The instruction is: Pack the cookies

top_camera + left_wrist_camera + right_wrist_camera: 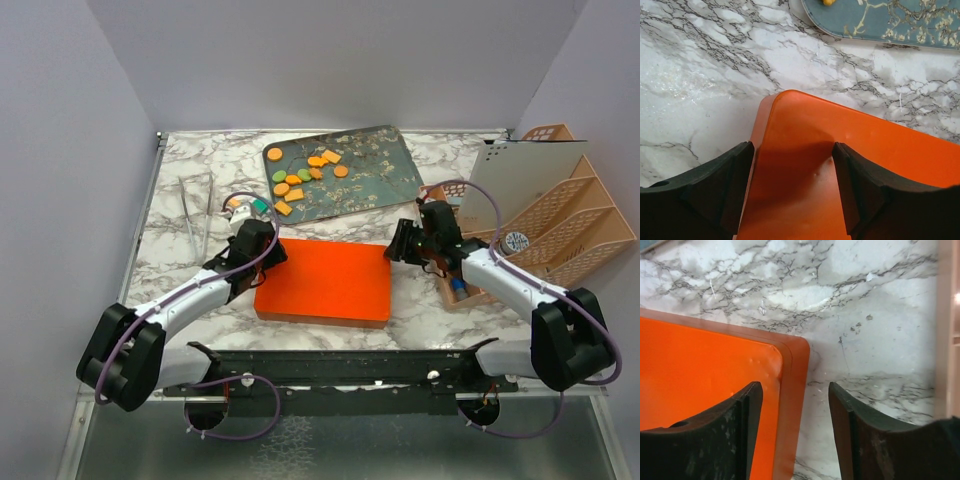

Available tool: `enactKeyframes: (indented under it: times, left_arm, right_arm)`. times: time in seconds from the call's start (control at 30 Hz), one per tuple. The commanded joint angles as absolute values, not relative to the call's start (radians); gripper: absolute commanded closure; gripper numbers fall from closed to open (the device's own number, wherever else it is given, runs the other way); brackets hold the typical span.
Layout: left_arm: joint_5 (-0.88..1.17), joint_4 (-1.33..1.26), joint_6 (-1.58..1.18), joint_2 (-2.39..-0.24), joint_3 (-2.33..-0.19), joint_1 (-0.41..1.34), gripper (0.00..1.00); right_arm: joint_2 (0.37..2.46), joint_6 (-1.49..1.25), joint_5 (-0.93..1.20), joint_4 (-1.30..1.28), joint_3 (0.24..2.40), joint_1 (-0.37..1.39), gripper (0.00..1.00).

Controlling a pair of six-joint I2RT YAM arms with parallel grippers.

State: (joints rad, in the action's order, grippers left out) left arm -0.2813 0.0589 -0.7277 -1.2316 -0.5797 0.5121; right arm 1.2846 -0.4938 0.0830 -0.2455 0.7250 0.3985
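Note:
The cookies (318,161), orange rounds and squares with a few green ovals, lie on a teal flowered tray (375,180) at the back. An orange box (325,285) with its lid shut sits in the middle of the table. My left gripper (264,257) is open and empty, its jaws straddling the box's far left corner (790,107). My right gripper (401,246) is open and empty, its jaws straddling the box's far right corner (790,355). The left wrist view shows the tray's edge (890,25) with one cookie (828,2) at the top.
A peach desk organizer (570,215) with a white panel (520,170) stands at the right, and its edge shows in the right wrist view (946,330). A small peach bin (455,288) lies by the right arm. A pair of metal tongs and small teal, orange and white items (245,205) sit at the left.

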Motion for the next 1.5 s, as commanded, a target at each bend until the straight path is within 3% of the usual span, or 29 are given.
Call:
enactKeyframes:
  times: [0.0,0.37,0.57,1.1,1.47]
  left_arm:
    - [-0.273,0.152,-0.699,-1.204,-0.63,0.518,0.24]
    - [-0.387,0.343,-0.623,-0.921,-0.722,0.513,0.02]
    - [-0.49,0.411,-0.502,-0.73,-0.751,0.512,0.01]
    - [-0.65,0.376,-0.263,-0.102,-0.64,0.512,0.01]
    - [-0.625,0.329,-0.243,-0.045,-0.578,0.512,0.01]
  right_arm:
    - [1.15,-0.435,-0.085,-0.366,0.79,0.402,0.35]
    - [0.782,-0.33,-0.333,-0.49,0.824,0.402,0.1]
    - [0.589,-0.294,-0.468,-0.535,0.836,0.402,0.01]
    - [0.155,-0.273,-0.597,-0.619,0.739,0.403,0.0]
    - [0.087,-0.281,-0.625,-0.623,0.714,0.402,0.0]
